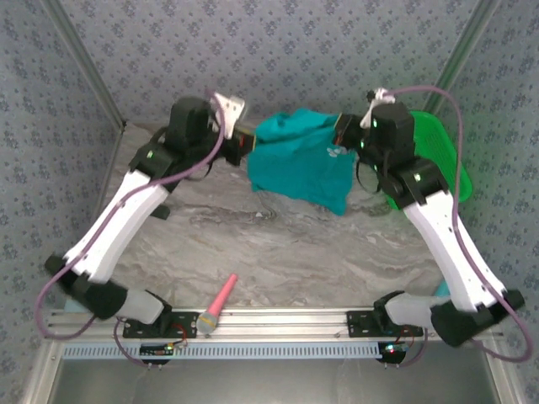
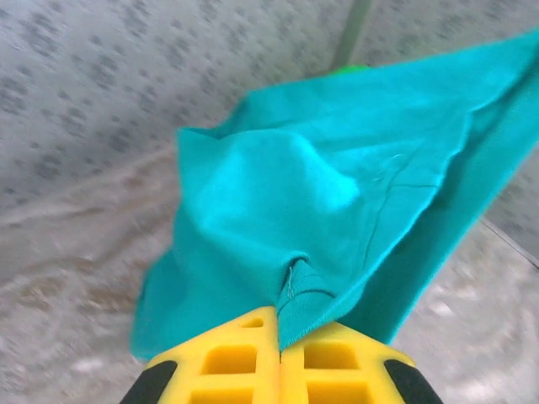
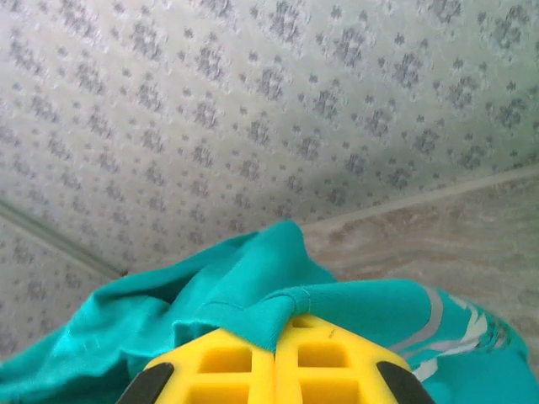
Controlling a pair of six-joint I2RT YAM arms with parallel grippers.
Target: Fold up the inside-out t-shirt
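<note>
Slippage risk: soft teal cloth t-shirt [image 1: 303, 160], hung just left of the green plastic basket [image 1: 438, 147], is pinched at thin hems by closed left gripper [image 2: 279, 337] and right gripper [image 3: 275, 341]; overstretching could free it.

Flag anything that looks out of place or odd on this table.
A pink stick-like object with a grey tip lies askew at the near edge of the marbled table, its grey end on the metal rail, far from the work. The teal cloth t-shirt hangs bunched between the left end effector and right end effector.
</note>
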